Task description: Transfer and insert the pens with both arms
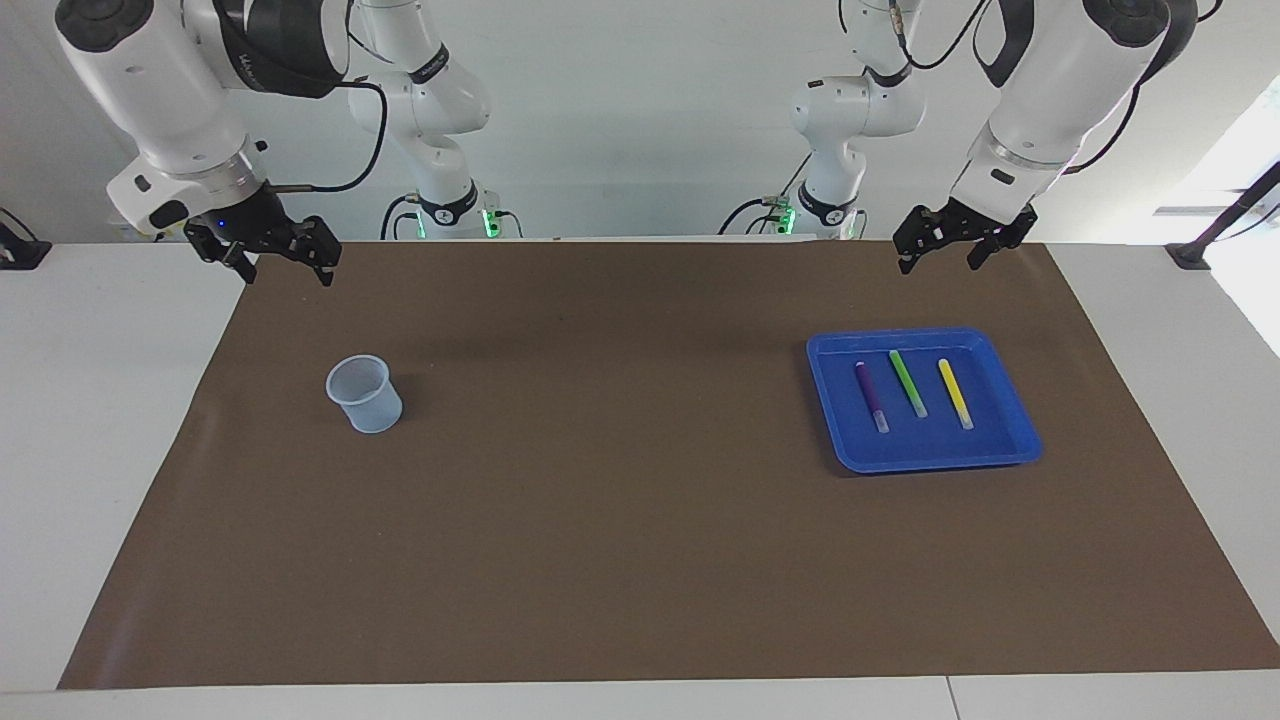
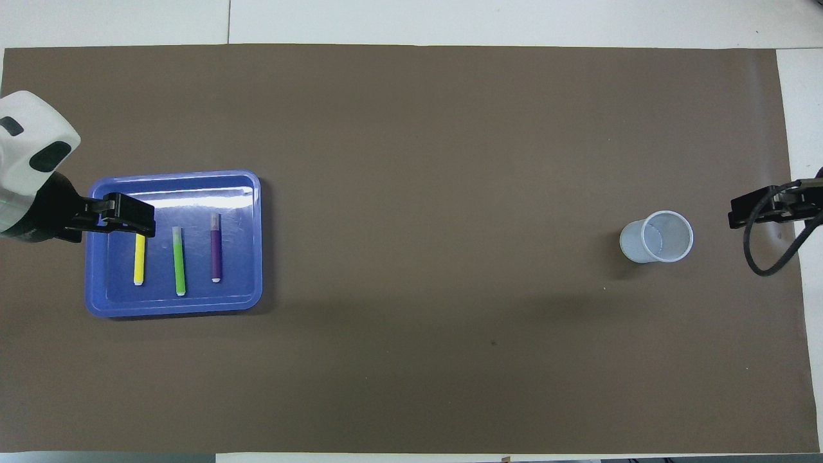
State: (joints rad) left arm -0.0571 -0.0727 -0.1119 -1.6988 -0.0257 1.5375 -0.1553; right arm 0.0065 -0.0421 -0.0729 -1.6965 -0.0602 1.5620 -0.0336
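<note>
- A brown mat (image 1: 640, 520) covered most of a white bench (image 1: 100, 450), with two white robot arms mounted at the robots' end.
- A blue tray (image 1: 1010, 440) lay on the mat toward the left arm's end of the bench.
- Three pens lay flat in the tray, side by side and apart from one another, roughly parallel, each with a pale whitish end pointing away from the robots.
- The yellow pen (image 1: 955, 393) lay closest to the left arm's end of the bench; the green pen (image 1: 908, 383) lay in the middle; the purple pen (image 1: 871, 396) lay on the side toward the cup.
- A clear plastic cup (image 1: 364, 394) stood upright on the mat toward the right arm's end, well apart from the tray (nothing could be seen inside it).
- The left end effector (image 1: 936, 250) hung in the air high over the tray. Its fingers stood apart and held nothing.
- In the overhead view the left end effector (image 2: 132, 215) overlapped the tray's corner and the yellow pen's pale end, but the facing view showed it raised and touching neither.
- The right end effector (image 1: 285, 262) hung high above the mat, about as far from the robots as the cup. Its fingers were spread and empty.
- Neither arm touched a pen, the tray or the cup.
</note>
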